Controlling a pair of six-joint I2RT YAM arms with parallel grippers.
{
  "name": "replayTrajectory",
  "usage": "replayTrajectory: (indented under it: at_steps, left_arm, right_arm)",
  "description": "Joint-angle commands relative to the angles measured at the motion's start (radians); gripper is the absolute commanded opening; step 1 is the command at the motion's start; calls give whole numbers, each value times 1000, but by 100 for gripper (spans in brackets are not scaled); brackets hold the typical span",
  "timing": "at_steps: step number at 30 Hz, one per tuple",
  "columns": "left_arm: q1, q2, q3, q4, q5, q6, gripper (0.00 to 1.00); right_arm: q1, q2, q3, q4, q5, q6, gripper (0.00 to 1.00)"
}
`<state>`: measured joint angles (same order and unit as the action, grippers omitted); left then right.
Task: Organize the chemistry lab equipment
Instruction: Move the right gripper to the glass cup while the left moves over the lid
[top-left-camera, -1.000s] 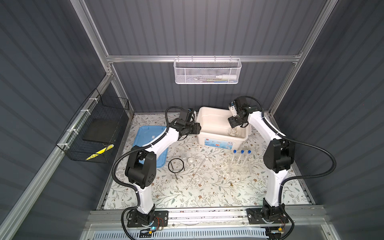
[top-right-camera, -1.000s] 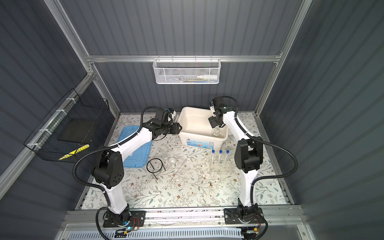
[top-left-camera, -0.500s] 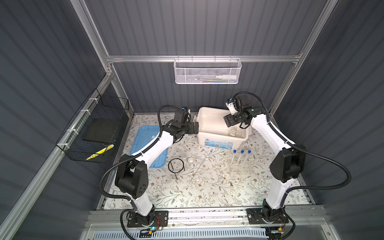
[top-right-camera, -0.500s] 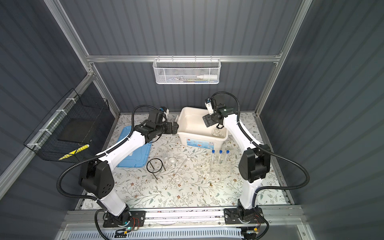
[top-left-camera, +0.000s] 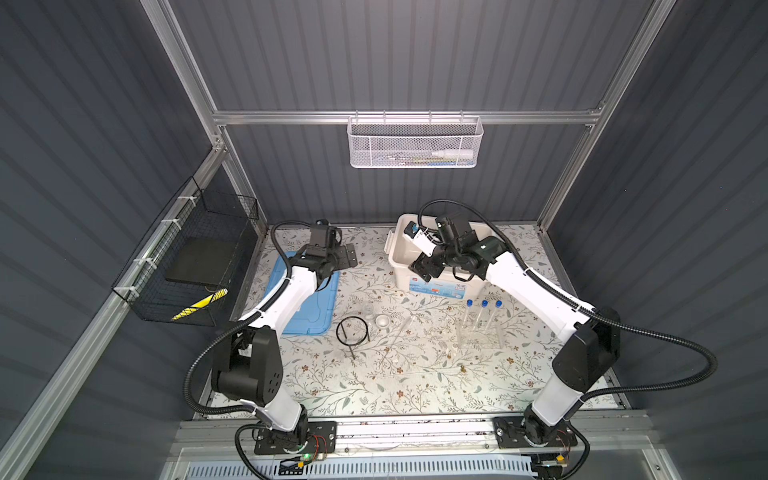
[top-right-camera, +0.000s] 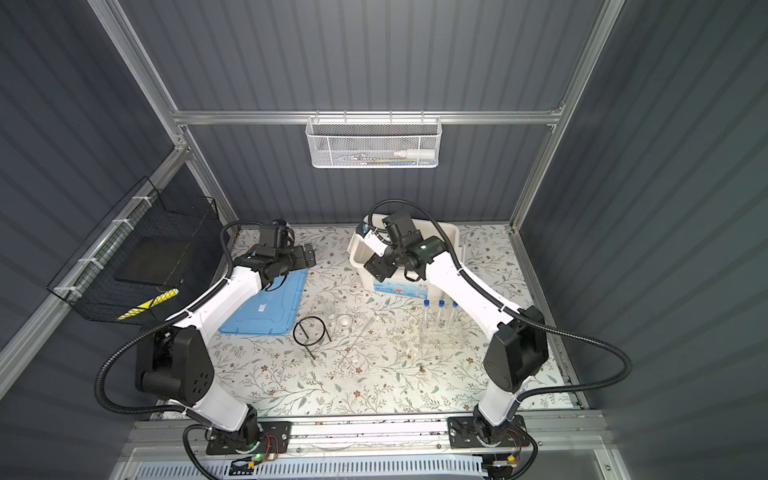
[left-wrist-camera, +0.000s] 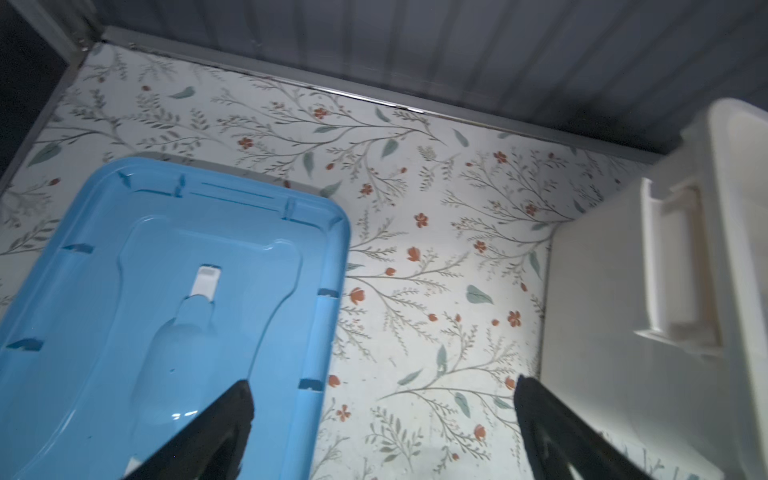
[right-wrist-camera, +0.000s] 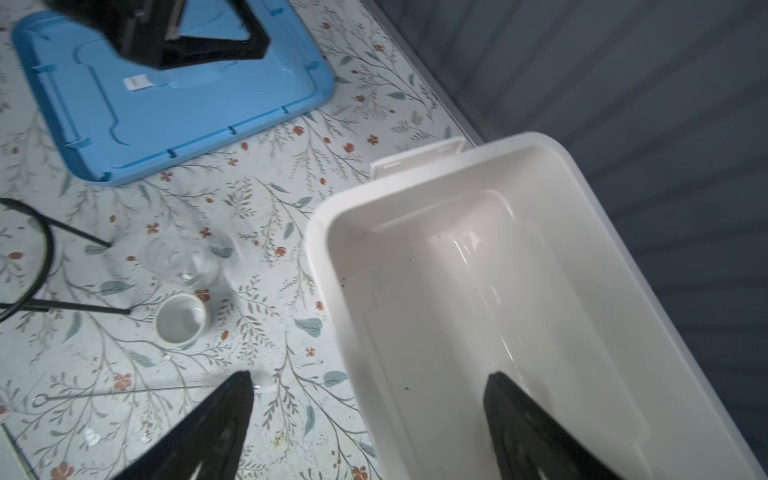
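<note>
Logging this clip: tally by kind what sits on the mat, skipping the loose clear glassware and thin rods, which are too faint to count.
Test tubes: 3
Tube rack: 1
Wire ring stand: 1
White dish: 1
Blue lid: 1
White bin: 1
Total: 8

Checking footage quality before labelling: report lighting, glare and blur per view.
Both top views: bright, sharp, though the clear rack nearly vanishes against the floral mat. Left wrist: dim, with glare on the blue lid. Right wrist: soft blur, white bin washed out inside.
</note>
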<state>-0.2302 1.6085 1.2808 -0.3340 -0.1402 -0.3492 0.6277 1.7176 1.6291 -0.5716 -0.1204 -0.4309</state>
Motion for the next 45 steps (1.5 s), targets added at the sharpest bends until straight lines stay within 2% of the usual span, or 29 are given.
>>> replayTrajectory:
  at_steps: [1, 6, 14, 30, 39, 45]
  left_arm:
    - [55, -25, -29, -24, 49, -42, 100]
    - [120, -27, -54, -6, 82, -48, 100]
    - [159, -25, -81, 11, 115, -44, 100]
    - [177, -30, -91, 18, 160, -32, 100]
    - [178, -34, -101, 20, 157, -30, 100]
    - [178, -33, -103, 24, 159, -33, 100]
  right_arm:
    - [57, 37, 14, -38, -64, -77, 89]
    - [130, 102, 25, -44, -116, -92, 87]
    - [210, 233, 71, 14, -166, -115, 85]
    - [217, 408, 172, -11, -202, -129, 81]
    - [219, 471, 216, -24, -180, -106, 78]
    - [220, 497, 238, -41, -183, -103, 71]
